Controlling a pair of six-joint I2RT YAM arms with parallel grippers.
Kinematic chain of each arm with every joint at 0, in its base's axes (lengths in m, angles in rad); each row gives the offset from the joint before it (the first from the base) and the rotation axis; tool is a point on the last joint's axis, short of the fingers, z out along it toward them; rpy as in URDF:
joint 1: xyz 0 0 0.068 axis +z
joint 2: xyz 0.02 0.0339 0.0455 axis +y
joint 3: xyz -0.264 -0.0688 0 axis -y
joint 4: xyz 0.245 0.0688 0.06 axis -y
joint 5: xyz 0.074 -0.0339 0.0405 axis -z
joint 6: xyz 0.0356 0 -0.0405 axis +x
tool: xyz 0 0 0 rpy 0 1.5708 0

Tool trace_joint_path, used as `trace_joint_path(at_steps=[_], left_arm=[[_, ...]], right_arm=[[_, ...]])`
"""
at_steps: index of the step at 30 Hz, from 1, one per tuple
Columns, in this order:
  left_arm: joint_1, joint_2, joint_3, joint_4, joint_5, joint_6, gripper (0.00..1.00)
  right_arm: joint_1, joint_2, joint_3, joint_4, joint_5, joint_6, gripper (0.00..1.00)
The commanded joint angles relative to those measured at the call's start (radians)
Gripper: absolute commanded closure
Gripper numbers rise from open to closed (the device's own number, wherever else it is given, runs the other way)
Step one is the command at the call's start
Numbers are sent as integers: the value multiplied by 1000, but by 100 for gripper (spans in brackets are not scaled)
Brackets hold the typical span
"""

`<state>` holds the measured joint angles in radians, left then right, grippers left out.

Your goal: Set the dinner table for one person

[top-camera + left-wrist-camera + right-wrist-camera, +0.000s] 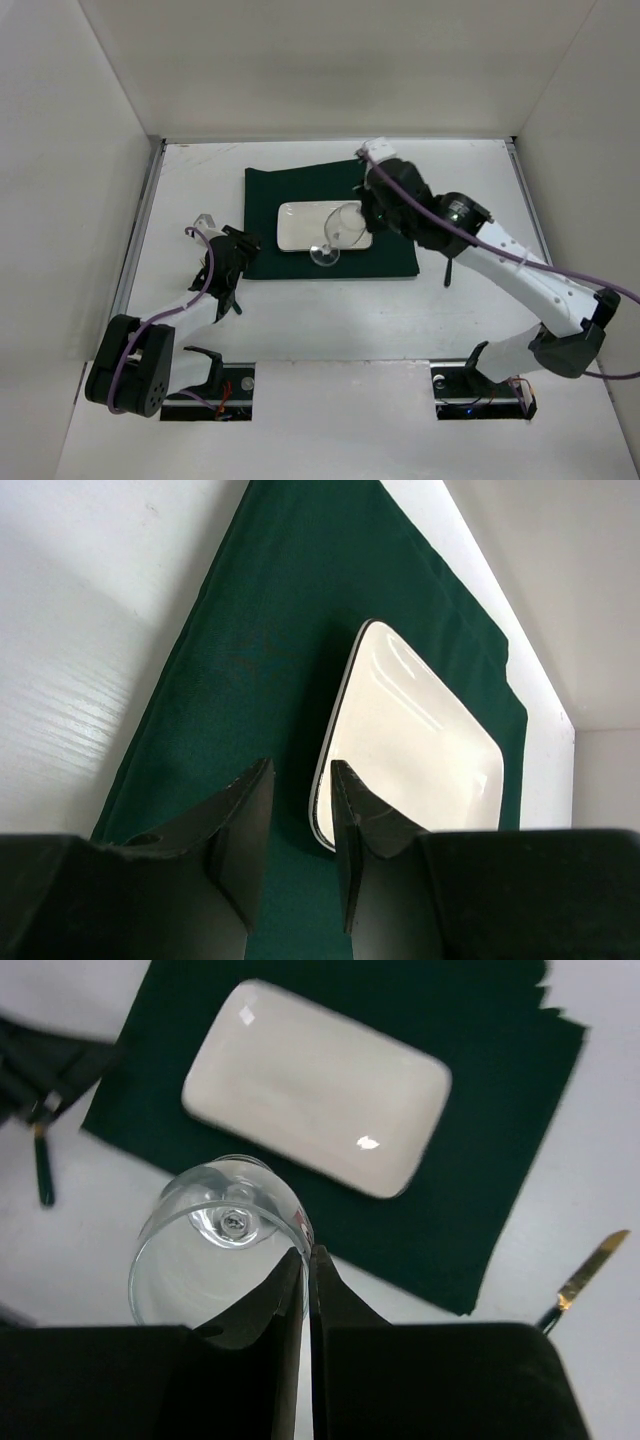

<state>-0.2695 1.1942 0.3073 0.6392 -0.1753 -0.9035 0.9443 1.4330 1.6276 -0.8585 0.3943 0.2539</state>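
Surface: a big, flat, dull white surface. It is by far the biggest thing here, and everything else sits on it.
Walls: white walls stand along its left, far and right edges. The two arm bases are at the near edge.
Mat: a dark green cloth mat lies flat in the middle of the surface, away from every wall.
Plate: a white plate with round corners sits on the mat.
Right claw: the right claw is pinched almost closed on the rim of a clear glass. The glass is by the near right part of the plate. I cannot tell if its foot touches the mat.
Left claw: the left claw is about a quarter open with nothing in it. It is by the left side of the mat, pointing at the plate.
Cutlery: a piece of cutlery with a dark handle and a gold tip lies on bare white, just right of the mat.
Open room: bare white shows on all four sides of the mat. The far strip is thin. The side strips, left and right of the mat, are the widest.
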Motion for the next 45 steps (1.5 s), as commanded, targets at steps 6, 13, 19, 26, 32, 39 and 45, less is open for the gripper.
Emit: trace_joint_path(at_steps=[6, 13, 19, 26, 32, 39, 45], left_arm=[[-6, 4, -5, 66, 14, -17, 73], [-6, 7, -5, 66, 16, -17, 73], [-4, 24, 0, 68, 16, -18, 73], [3, 42, -2, 80, 16, -18, 73], [5, 54, 3, 85, 16, -18, 73], [3, 59, 3, 89, 19, -20, 73], [3, 56, 1, 89, 19, -20, 73]], right_arm=[[-368, 35, 52, 234, -29, -64, 90], [-604, 246, 176, 263, -110, -79, 91], [-649, 401, 319, 240, -114, -100, 91], [-652, 495, 426, 202, -106, -122, 91], [-649, 514, 449, 170, -78, -151, 91], [-649, 555, 500, 119, -72, -171, 91], [-643, 592, 515, 113, -66, -173, 90]])
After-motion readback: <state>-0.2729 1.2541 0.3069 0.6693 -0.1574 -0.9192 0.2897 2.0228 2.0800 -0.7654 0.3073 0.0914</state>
